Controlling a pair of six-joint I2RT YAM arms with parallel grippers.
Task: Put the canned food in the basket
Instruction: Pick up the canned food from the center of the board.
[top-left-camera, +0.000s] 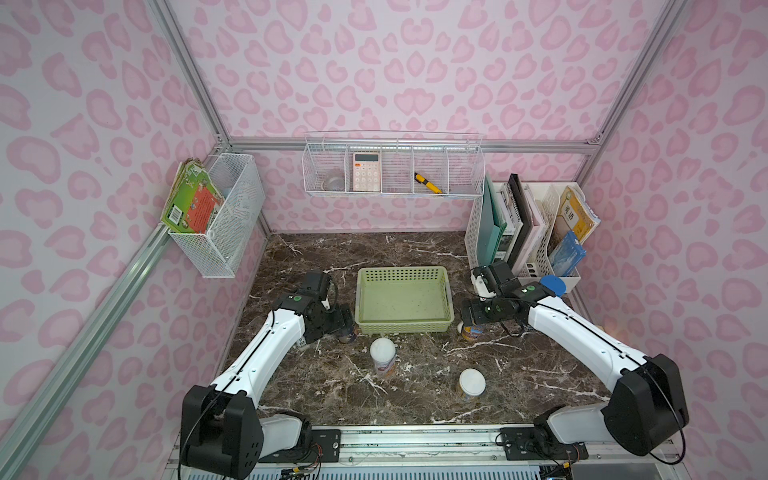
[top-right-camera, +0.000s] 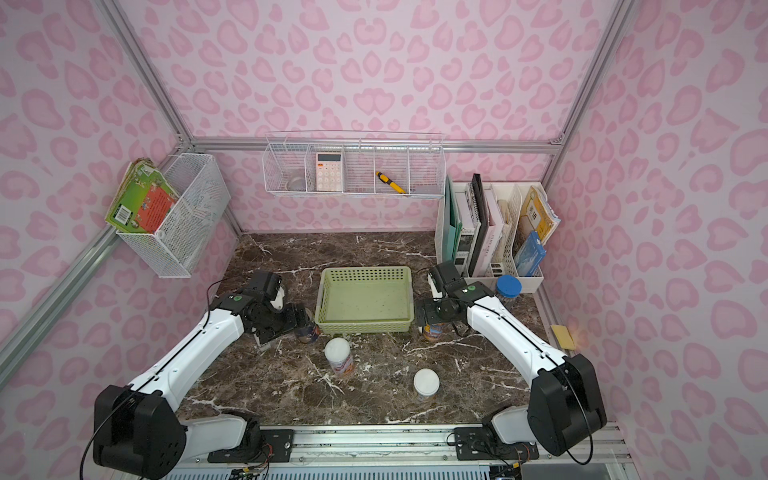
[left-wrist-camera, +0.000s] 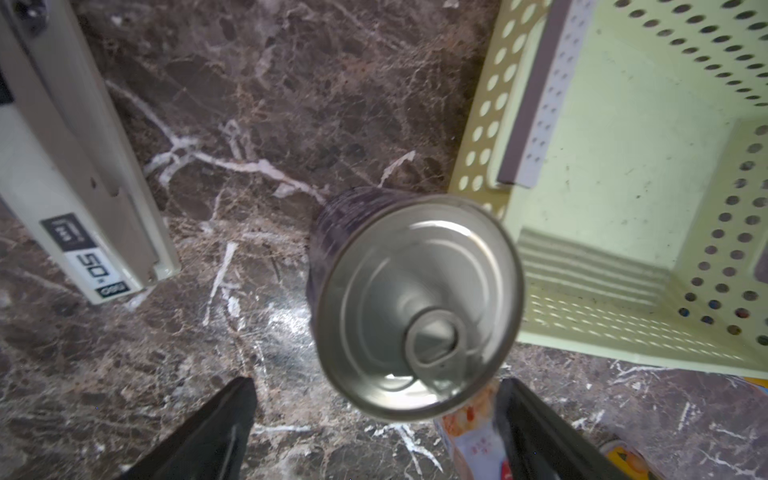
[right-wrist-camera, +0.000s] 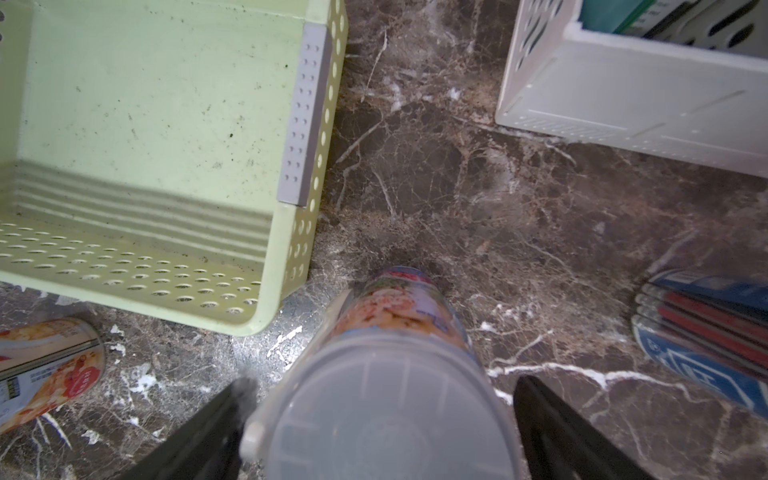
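Dial: twelve o'clock is the back wall, centred on the shallow pale green perforated plastic basket (top-left-camera: 403, 299), which is empty.
Left side: the left gripper (left-wrist-camera: 376, 382) hangs jaws-apart over the small silver-topped can with a dark blue label (left-wrist-camera: 415, 307), clamping nothing.
Right side: the right gripper (right-wrist-camera: 384, 382) straddles the white-lidded can with an orange label (right-wrist-camera: 399, 307), jaws spread, not closed.
Cans: silver-topped can at eight o'clock, just beside the basket's corner; orange one at four. A pink-and-white can (top-left-camera: 383, 353) stands near six and a yellow-labelled can (top-left-camera: 471, 382) at five, further out on the dark marbled desk (top-left-camera: 332, 257).
Risk: to my eye, the basket-side finger could catch the wall and shove the basket. Smooth metal may slip, and both arms could meet over the basket.
Look: all four are upright, small cylinders.
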